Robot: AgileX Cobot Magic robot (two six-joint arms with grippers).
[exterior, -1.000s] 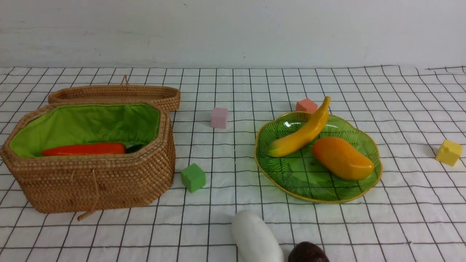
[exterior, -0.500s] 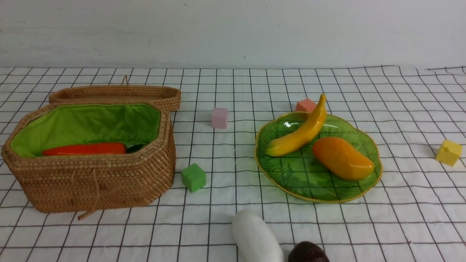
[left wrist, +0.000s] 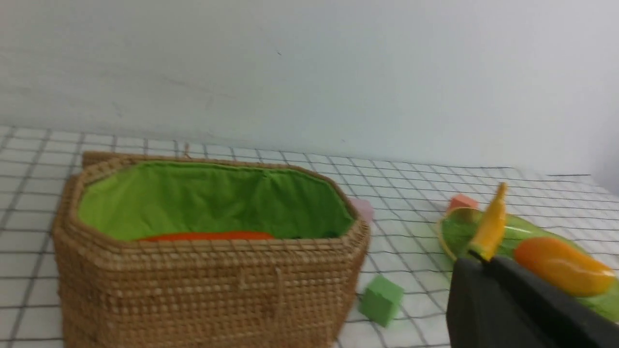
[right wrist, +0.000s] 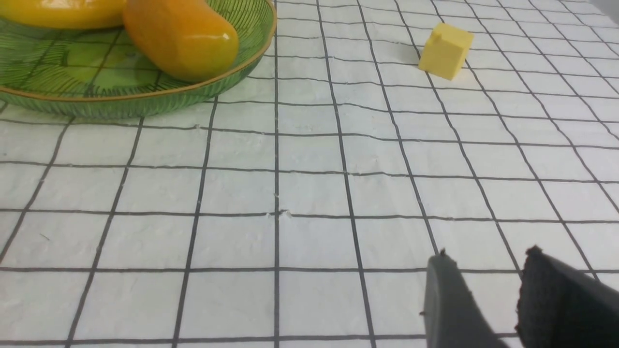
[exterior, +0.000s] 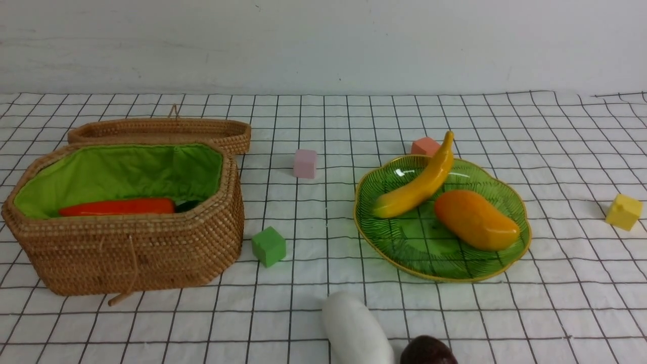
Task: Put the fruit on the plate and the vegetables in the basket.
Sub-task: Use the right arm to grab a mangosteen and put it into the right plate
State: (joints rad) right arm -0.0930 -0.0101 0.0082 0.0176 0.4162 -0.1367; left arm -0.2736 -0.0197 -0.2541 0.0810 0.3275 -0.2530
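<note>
Basket (exterior: 131, 253): we see it open on the left of the checked cloth (exterior: 313, 212), its green lining showing.
Lid (exterior: 162, 132): flat wicker, just behind the basket.
Plate (exterior: 419, 253): green glass, right of centre, well apart from the basket.
Left gripper (left wrist: 476, 270): we see its jaws closed together with nothing in them.
Right gripper (right wrist: 488, 270): jaws partly apart and empty, above bare cloth on the plate's near side.
Carrot (exterior: 119, 207): lying inside the basket.
Banana (exterior: 419, 184): on the plate, tip over the far rim.
Mango (exterior: 475, 220): on the plate, just beside the banana.
Radish (exterior: 356, 328): on the cloth at the near edge, outside the basket.
Dark fruit (exterior: 427, 351): just right of the radish, off the plate; we cannot tell if they touch.
Cubes: green cube (exterior: 268, 246) near the basket's right end; pink cube (exterior: 305, 163) between lid and plate; salmon cube (exterior: 423, 146) behind the plate; yellow cube (exterior: 623, 212) far right.
</note>
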